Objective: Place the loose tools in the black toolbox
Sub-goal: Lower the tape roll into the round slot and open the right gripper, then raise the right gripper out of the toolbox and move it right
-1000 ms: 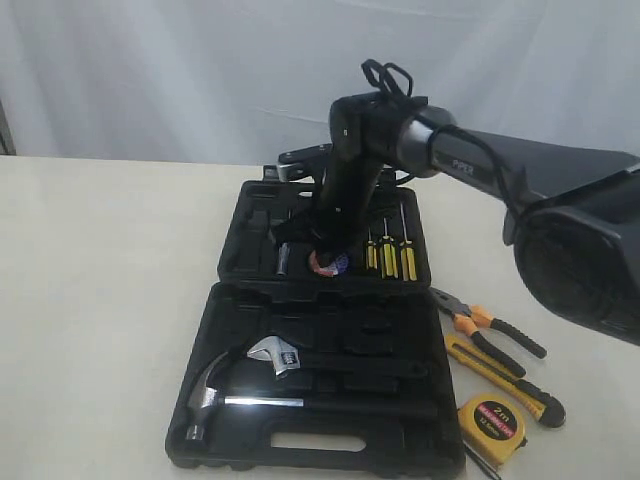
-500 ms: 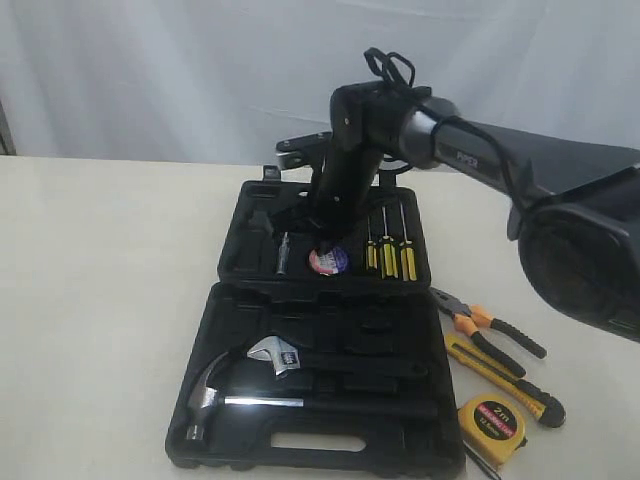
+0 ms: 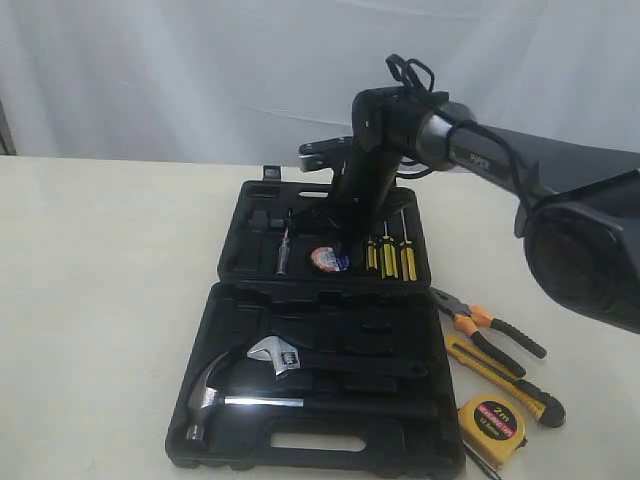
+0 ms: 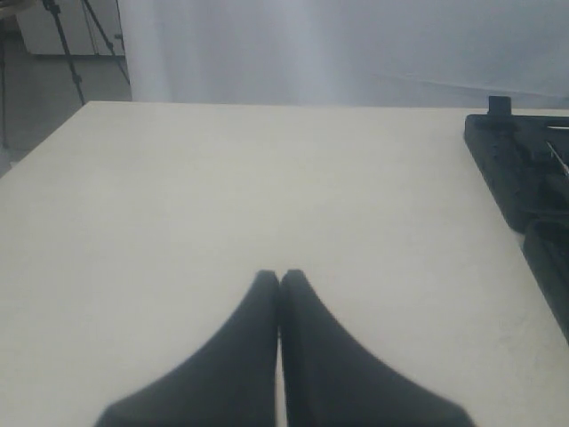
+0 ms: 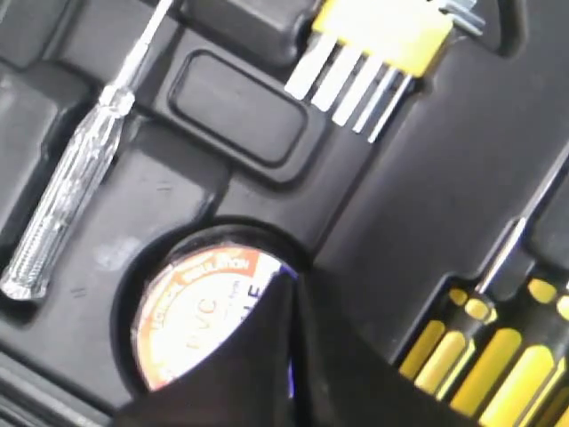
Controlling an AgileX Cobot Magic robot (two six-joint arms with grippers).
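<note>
The black toolbox (image 3: 232, 250) lies open on the table, both halves flat. A small tape roll (image 3: 329, 259) with an orange-and-white label (image 5: 191, 311) lies in a round recess of the far half. My right gripper (image 3: 341, 238) hangs shut just above the roll's edge (image 5: 289, 277), holding nothing. Right of the box lie the orange-handled pliers (image 3: 490, 325), the yellow-and-black utility knife (image 3: 500, 378) and the yellow tape measure (image 3: 492, 418). My left gripper (image 4: 280, 274) is shut over bare table, with the toolbox's edge (image 4: 524, 169) off to one side.
The near half holds a claw hammer (image 3: 215, 395) and an adjustable wrench (image 3: 285, 357). Yellow-handled screwdrivers (image 3: 390, 255) and a clear-handled tester screwdriver (image 3: 283, 252) sit in the far half. A white curtain backs the table.
My right arm has shifted a little to the right. The roll still lies in its recess. The loose tools have not moved.
</note>
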